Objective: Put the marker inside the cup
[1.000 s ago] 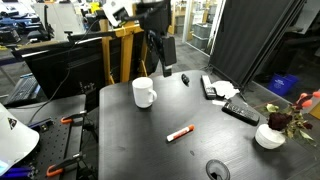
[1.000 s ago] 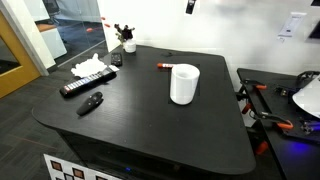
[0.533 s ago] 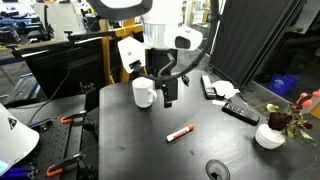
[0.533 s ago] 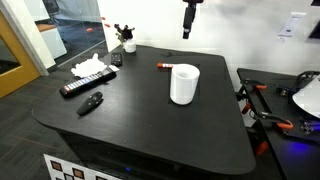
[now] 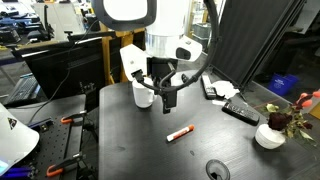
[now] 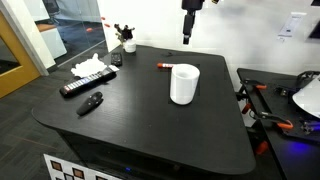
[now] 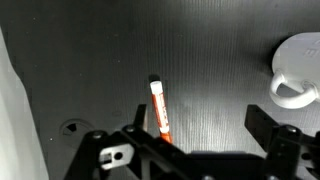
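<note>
The red-orange marker (image 5: 180, 133) with a white end lies flat on the black table, apart from the white mug (image 5: 141, 95). Both also show in an exterior view, the marker (image 6: 163, 66) behind the mug (image 6: 183, 84). My gripper (image 5: 167, 98) hangs open and empty above the table beside the mug; in an exterior view it (image 6: 186, 32) is well above the marker. In the wrist view the marker (image 7: 160, 110) lies near one finger of the open gripper (image 7: 200, 128), and the mug's handle (image 7: 296, 72) is at the right edge.
A black remote (image 6: 80, 87), a small black oval object (image 6: 91, 102) and crumpled white tissue (image 6: 90, 67) lie on one side of the table. A white bowl with dark red flowers (image 5: 270, 135) stands near the edge. A round black disc (image 5: 217, 171) lies at the table's front.
The arm has come almost straight down over the table; the gripper now hangs lower, next to the mug and above the marker. Marker and mug have not moved.
</note>
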